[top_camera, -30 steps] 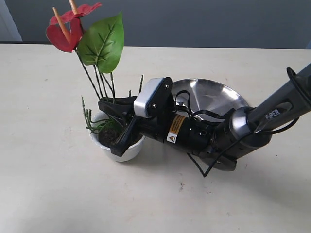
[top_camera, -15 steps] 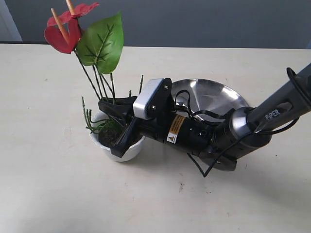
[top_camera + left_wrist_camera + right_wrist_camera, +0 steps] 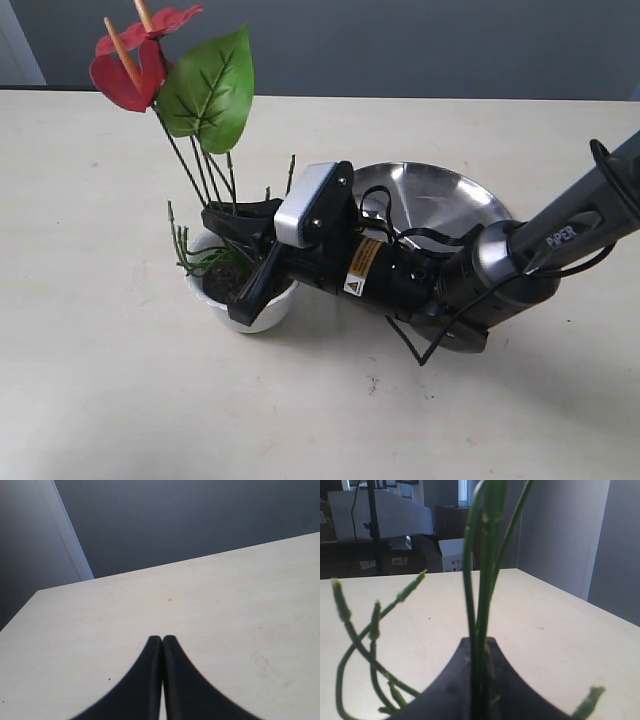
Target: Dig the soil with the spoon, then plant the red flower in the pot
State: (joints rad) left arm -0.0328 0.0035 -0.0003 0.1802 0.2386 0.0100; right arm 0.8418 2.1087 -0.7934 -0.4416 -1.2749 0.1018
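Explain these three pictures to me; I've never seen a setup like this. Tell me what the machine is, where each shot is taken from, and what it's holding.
This is a two-armed robot; each arm ends in a pincer and carries a small camera at its wrist. The wide picture comes from a separate camera looking down at a pale table. There the right pincer reaches over a small white pot of dark soil, gripping the green stems of the red flower. A round steel plate lies behind the arm. The right wrist picture shows those stems pinched between its fingers. The left wrist picture shows the left pincer shut on nothing above bare table. I see no spoon.
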